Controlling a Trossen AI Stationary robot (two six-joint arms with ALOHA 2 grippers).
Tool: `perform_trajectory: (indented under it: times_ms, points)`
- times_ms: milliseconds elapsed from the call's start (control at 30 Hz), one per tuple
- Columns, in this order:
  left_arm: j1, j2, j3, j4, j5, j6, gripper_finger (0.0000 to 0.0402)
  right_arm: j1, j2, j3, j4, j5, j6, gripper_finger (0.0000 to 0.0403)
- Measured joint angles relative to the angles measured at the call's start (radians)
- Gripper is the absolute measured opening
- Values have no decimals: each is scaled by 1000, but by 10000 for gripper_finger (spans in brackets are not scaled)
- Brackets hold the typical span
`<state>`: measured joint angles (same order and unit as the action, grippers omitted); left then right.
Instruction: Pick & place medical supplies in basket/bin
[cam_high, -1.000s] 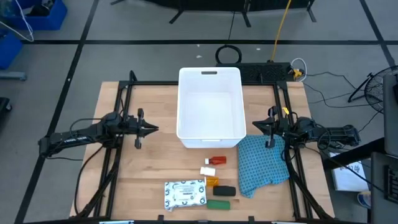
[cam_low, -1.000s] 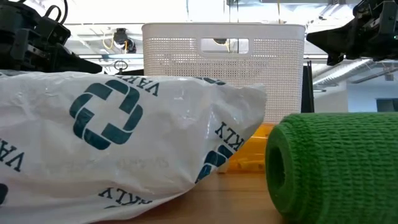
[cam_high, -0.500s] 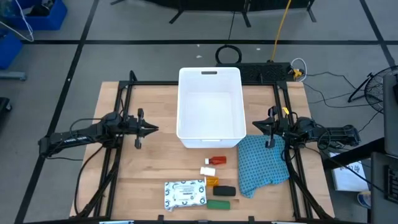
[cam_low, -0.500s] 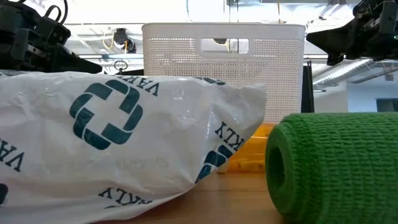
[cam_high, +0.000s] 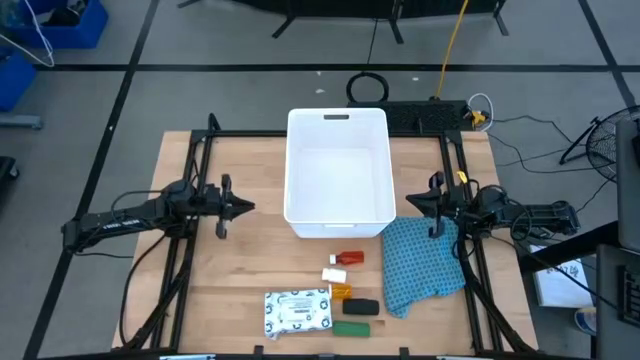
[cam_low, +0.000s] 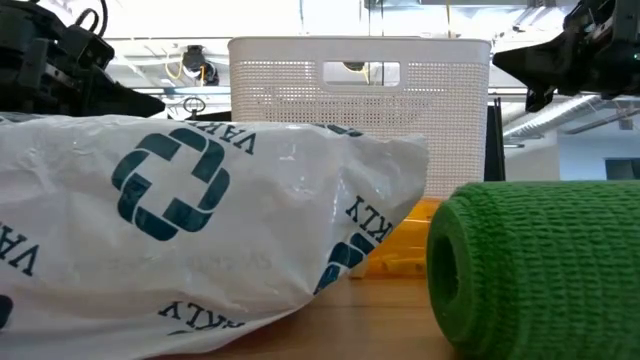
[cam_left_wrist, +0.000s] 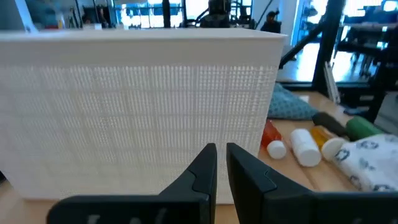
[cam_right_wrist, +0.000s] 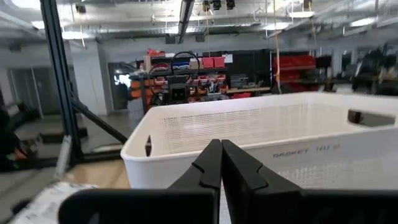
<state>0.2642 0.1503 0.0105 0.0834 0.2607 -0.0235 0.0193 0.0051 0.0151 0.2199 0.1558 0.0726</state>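
The white tub (cam_high: 337, 170) stands mid-table on its base. Near the table's front edge lie the white-green packet (cam_high: 298, 312), black block (cam_high: 362, 306), green bar (cam_high: 350, 327), orange piece (cam_high: 341, 292), small white bottle (cam_high: 334, 274) and small red bottle (cam_high: 349, 258). My left gripper (cam_high: 247, 207) hovers left of the tub, slightly open, pointing at its wall (cam_left_wrist: 143, 106). My right gripper (cam_high: 408, 200) hovers right of the tub, shut, facing the tub (cam_right_wrist: 280, 143). Neither holds anything.
A blue-teal patterned cloth (cam_high: 425, 262) lies flat right of the items, below my right gripper. Black frame rails (cam_high: 190, 240) run along both table sides. Bare wood shows left of the items. In the low view the packet (cam_low: 180, 230) and green bar (cam_low: 540, 265) fill the foreground.
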Motion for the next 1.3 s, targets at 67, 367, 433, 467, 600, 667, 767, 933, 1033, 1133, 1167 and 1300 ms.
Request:
perform_trajectory:
  times_ms: [67,367,433,467,600,667,767,933,1033,1133,1167,1300]
  points:
    - [0,0,0,1,0,-59,42,0,0,0,5,0,18,0]
    - [0,0,0,17,-73,-190,42,0,1,7,174,0,-87,0]
    - [0,0,0,17,-78,-193,42,4,10,31,202,-1,-111,0]
    - [0,0,0,18,-78,-193,42,8,19,49,198,-2,-121,0]
    - [0,0,0,18,-79,-201,42,43,102,152,186,-30,-170,0]
    - [0,0,0,18,-79,-207,42,69,169,227,192,-42,-191,0]
    - [0,0,0,24,-80,-208,42,114,305,351,105,-52,-202,0]
    - [0,0,0,23,-85,-208,42,212,581,597,-104,39,-193,13]
    - [0,0,0,23,-88,-208,42,291,761,719,-199,117,-194,36]
    - [0,0,0,23,-89,-196,42,384,915,835,-271,166,-223,70]
    - [0,0,0,23,-89,-185,42,421,962,875,-301,187,-242,84]
    - [0,0,0,22,-94,-154,42,561,1137,1004,-410,406,-263,149]
